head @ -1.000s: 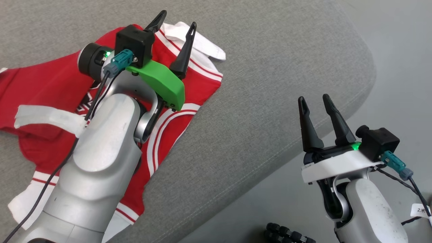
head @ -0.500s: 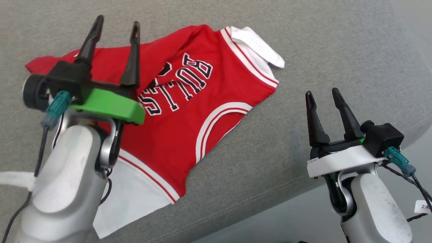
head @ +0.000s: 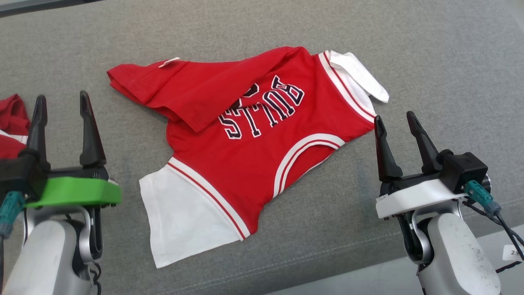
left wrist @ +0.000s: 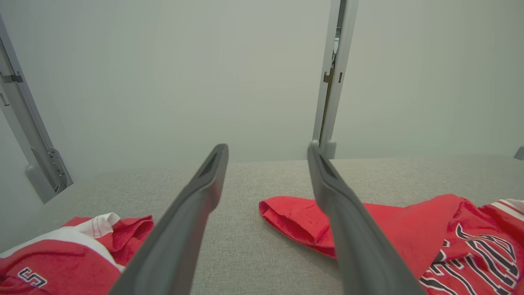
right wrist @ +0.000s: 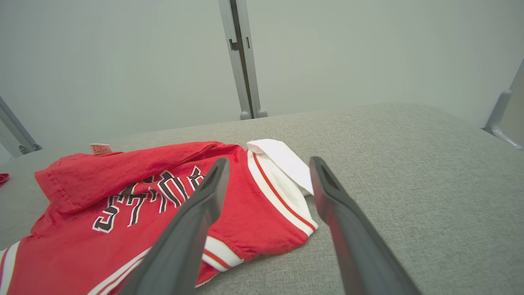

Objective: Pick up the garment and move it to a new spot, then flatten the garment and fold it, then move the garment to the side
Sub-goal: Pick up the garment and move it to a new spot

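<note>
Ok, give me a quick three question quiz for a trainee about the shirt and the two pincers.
1. True or false: the left pincer is gripping the red shirt.
2. The shirt's red body is: A) spread fully flat, B) folded over part of its lettering, C) rolled into a ball.
3. Fill in: the right pincer has its jaws ____.
Key: 1 false, the left pincer is empty; 2 B; 3 open.

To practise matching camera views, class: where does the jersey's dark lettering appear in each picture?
Head view: lettering at centre, upside down.
Left wrist view: lettering at bottom right.
Right wrist view: lettering left of centre.
Shared landmark: folded red flap beside it.
</note>
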